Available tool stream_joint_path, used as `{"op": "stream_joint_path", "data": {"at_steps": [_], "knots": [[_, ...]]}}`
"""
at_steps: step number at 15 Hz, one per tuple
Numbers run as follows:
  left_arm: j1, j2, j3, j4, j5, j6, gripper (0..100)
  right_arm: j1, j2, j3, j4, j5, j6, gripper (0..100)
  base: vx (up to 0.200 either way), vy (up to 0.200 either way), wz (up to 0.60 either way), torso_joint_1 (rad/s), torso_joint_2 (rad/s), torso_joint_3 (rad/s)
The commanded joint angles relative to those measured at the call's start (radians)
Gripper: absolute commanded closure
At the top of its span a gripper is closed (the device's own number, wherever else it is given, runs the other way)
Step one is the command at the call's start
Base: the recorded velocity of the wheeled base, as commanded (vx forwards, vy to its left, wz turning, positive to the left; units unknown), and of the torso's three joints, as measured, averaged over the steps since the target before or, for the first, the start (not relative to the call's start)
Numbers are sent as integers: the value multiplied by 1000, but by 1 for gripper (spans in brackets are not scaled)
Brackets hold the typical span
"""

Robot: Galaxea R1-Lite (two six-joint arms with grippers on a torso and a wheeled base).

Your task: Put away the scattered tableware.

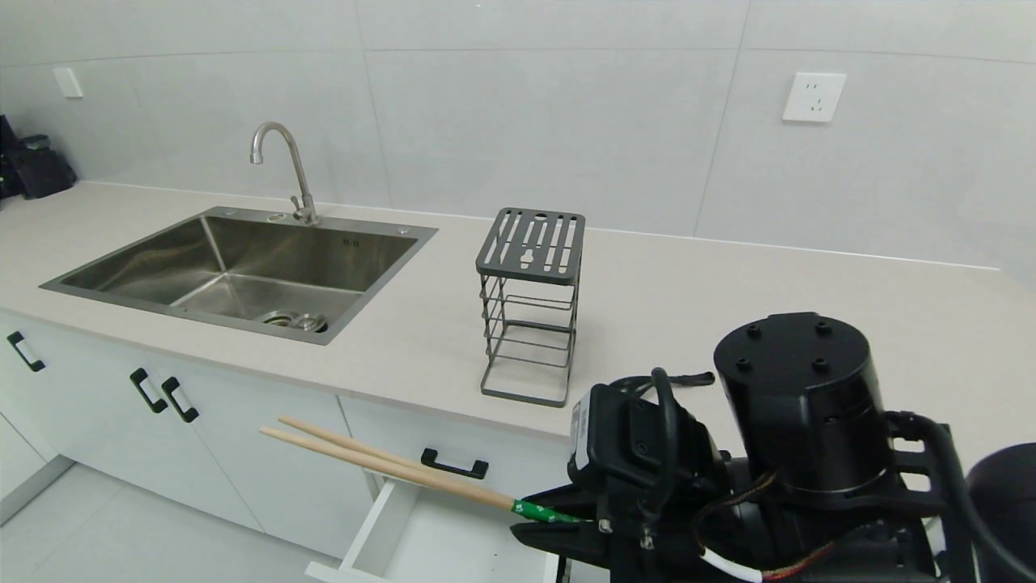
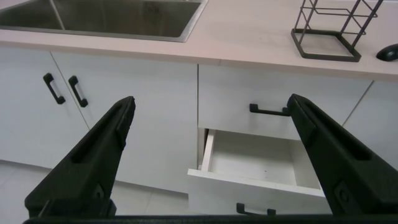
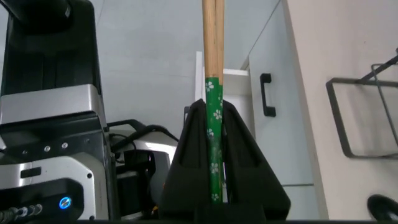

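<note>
Chopsticks point(image 1: 388, 460) sit pinched by their green ends in my right pincer point(image 1: 554, 518), beside the open drawer point(image 1: 364, 528); my left pincer point(image 2: 211, 102) is spread, empty. I'd lower them level and lengthwise before letting go.

Bright, even light over the table point(image 1: 688, 300), soft and spread, falling from above. The rack point(image 1: 530, 316) throws only a faint shadow at its foot. The sink point(image 1: 137, 259) has a dull sheen on its steel walls, and the faucet point(image 1: 298, 174) catches a thin highlight along its curve. The wall tiles' point(image 1: 566, 105) seams bow toward the head view's edges, the wide lens bending them. At my left wrist, my left fingers point(image 2: 93, 162) are dark shapes against pale cabinet fronts, and the drawer point(image 2: 255, 158) glows white inside. At my right wrist the chopsticks point(image 3: 212, 50) are well lit and my right fingers point(image 3: 245, 168) are near black.
</note>
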Motion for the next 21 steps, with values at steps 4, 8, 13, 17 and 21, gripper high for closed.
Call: {"op": "stream_joint_path", "data": {"at_steps": [4, 8, 13, 17, 21], "knots": [[0, 1, 0, 1, 0, 0, 0, 4, 40, -11, -5, 21, 9, 100, 0, 0, 0, -187, 375, 179], [0, 1, 0, 1, 0, 0, 0, 4, 37, -5, -5, 21, 7, 100, 0, 0, 0, -193, 382, 183], [0, 1, 0, 1, 0, 0, 0, -4, 65, -23, -5, 21, 7, 100, 0, 0, 0, -103, 200, 99], [0, 1, 0, 1, 0, 0, 0, -7, 86, -26, -4, 21, 7, 100, 0, 0, 0, -243, 466, 223], [0, 1, 0, 1, 0, 0, 0, -9, 100, -45, 1, 12, 7, 100, 0, 0, 0, -254, 480, 224]]}}
